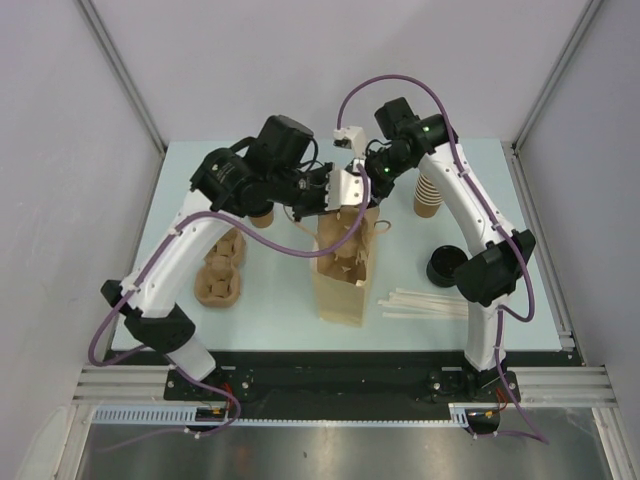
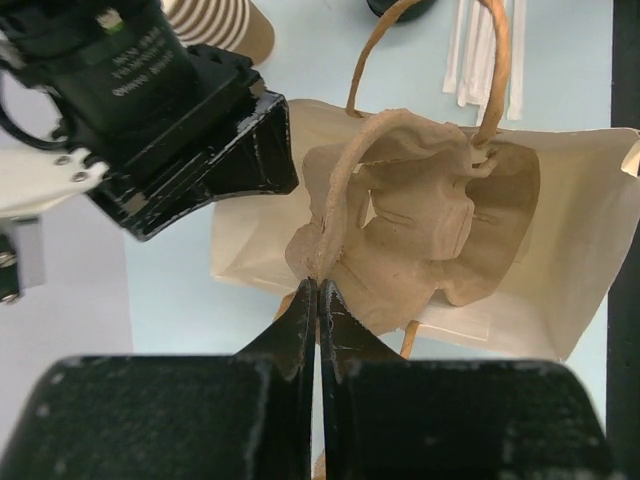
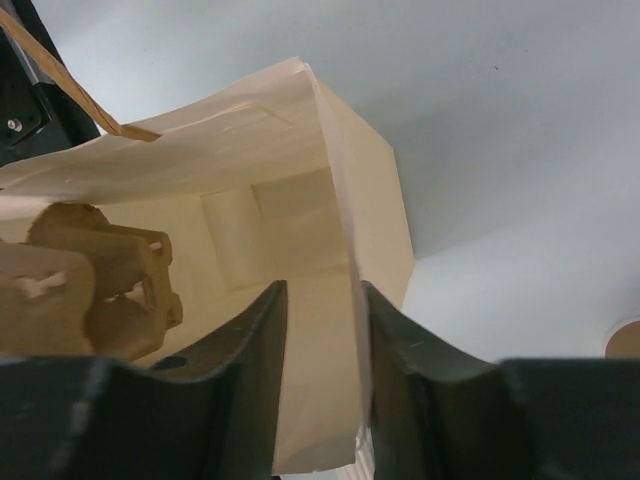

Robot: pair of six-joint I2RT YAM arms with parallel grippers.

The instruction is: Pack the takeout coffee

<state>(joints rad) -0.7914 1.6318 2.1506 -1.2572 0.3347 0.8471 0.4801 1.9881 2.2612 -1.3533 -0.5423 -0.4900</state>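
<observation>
Takeout coffee (image 1: 262,214) one, half-hidden; paper bag (image 1: 340,292) one.

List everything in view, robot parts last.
bag: one, tan, table centre
carrier: one, brown, inside bag
spare carriers: count unclear, brown, left of bag
cups: one stack, tan, far right
lids: one stack, black, right of bag
straws: several, white, near right
brown object: one, under left arm, mostly hidden
table: one, pale blue
left gripper: black, shut on carrier
right gripper: black, open, astride bag wall
</observation>
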